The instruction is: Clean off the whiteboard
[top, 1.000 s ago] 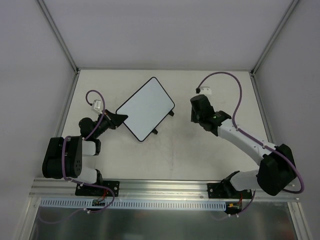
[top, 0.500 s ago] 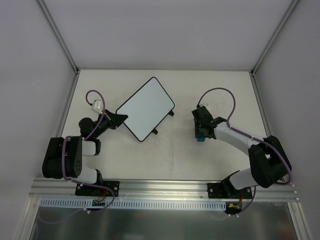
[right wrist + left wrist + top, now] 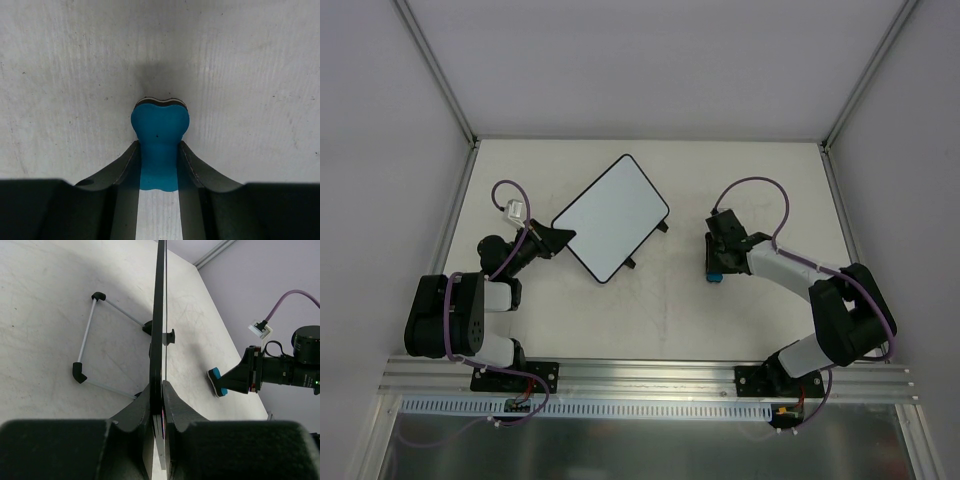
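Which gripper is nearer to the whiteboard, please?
Left. The left gripper clamps the whiteboard by its edge; the right gripper sits off to its right, apart, gripping the eraser.

- The left gripper (image 3: 161,390) pinches the whiteboard (image 3: 160,315), which is seen edge-on.
- Its wire stand (image 3: 87,332) rests on the tabletop (image 3: 45,305), at the left.
- The right gripper (image 3: 231,382) holds a blue eraser (image 3: 216,381) low at the tabletop.

Matt black plastic fingers (image 3: 125,170) of the right gripper (image 3: 158,145) pinch a smooth blue eraser (image 3: 159,122), scuffed matt table (image 3: 60,75) beyond; the whiteboard (image 3: 611,217) in the left gripper (image 3: 158,386) looks smooth, white.
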Controlling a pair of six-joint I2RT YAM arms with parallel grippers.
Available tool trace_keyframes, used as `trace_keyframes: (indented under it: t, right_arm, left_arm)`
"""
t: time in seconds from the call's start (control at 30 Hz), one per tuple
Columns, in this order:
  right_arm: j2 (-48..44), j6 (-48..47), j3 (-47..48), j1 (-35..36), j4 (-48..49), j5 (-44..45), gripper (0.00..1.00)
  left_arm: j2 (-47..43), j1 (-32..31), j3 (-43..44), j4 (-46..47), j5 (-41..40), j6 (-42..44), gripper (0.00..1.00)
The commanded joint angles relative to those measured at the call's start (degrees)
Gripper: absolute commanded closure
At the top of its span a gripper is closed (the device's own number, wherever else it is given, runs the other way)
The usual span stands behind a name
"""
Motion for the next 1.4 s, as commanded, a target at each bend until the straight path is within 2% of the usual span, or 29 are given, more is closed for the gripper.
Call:
trace_keyframes:
  t: [0.0, 0.03, 0.17, 0.33, 0.47, 0.57, 0.6, 0.63, 0.8, 0.87, 0.97, 1.0, 1.07, 1.1, 1.13, 1.17, 1.37]
  right_arm:
    - [-0.4, -0.3, -0.4, -0.6, 1.2, -1.7, 0.67]
    - [-0.4, -0.3, -0.5, -0.5, 1.3, -1.7, 0.59]
    - [-0.2, -0.2, -0.4, -0.6, 1.2, -1.7, 0.52]
    - [-0.2, 0.1, -0.4, -0.6, 1.2, -1.6, 0.32]
    - [-0.8, 0.5, -0.7, -0.6, 1.3, -1.0, 0.25]
    - [-0.9, 0.4, -0.8, -0.6, 1.4, -1.2, 0.24]
    - [-1.0, 0.5, -1.0, -0.5, 1.5, -1.3, 0.24]
    - [-1.1, 0.5, -1.0, -0.7, 1.6, -1.3, 0.24]
    - [-1.5, 0.5, -1.5, -0.7, 2.0, -1.5, 0.24]
    - [-1.8, 0.4, -1.6, -0.6, 2.1, -1.4, 0.23]
    - [-2.4, 0.3, -2.0, -0.6, 2.4, -1.9, 0.24]
    - [-2.6, 0.2, -2.1, -0.6, 2.5, -1.9, 0.24]
    - [-3.9, 0.1, -2.6, -0.6, 2.5, -1.7, 0.15]
    - [-4.4, 0.1, -2.6, -0.7, 2.5, -1.5, 0.13]
    - [-5.0, -0.2, -2.6, -0.6, 2.6, -1.6, 0.03]
    - [-6.4, -0.2, -2.7, -0.6, 2.7, -1.5, 0.01]
    - [-11.6, -1.1, -3.0, -0.6, 2.5, -0.9, 0.01]
  left_arm:
    - [-1.4, 0.0, -0.1, 14.4, 0.9, 2.9, 0.9]
    - [-1.4, 0.1, -0.2, 14.4, 0.8, 2.9, 0.88]
    - [-1.6, 0.4, -0.2, 14.6, 0.8, 2.7, 0.83]
    - [-1.4, 0.4, -0.3, 14.7, 0.9, 2.6, 0.78]
    - [-1.4, 0.4, -0.3, 14.7, 0.9, 2.6, 0.73]
    - [-1.5, 0.4, -0.5, 14.8, 0.9, 2.8, 0.57]
    - [-1.7, 0.4, -0.7, 14.9, 0.5, 2.8, 0.47]
    - [-1.8, 0.4, -0.9, 14.9, 0.1, 2.9, 0.42]
    - [-2.1, 0.5, -1.1, 14.8, 0.0, 3.1, 0.27]
    - [-2.1, 0.4, -1.3, 14.9, 0.0, 3.2, 0.19]
    - [-2.8, 0.4, -1.9, 14.7, -1.0, 3.5, 0.01]
    - [-3.4, 0.4, -2.2, 14.5, -1.3, 3.6, 0.01]
    - [-4.2, 0.5, -2.4, 12.7, -2.1, 4.5, 0.01]
    - [-5.4, 0.5, -2.6, 11.8, -2.3, 4.9, 0.01]
    - [-6.0, 0.4, -2.9, 11.0, -2.9, 5.7, 0.01]
    - [-6.9, 0.4, -3.8, 9.9, -3.7, 6.1, 0.01]
    - [-14.6, 0.5, -6.4, 3.2, -8.5, 8.7, 0.01]
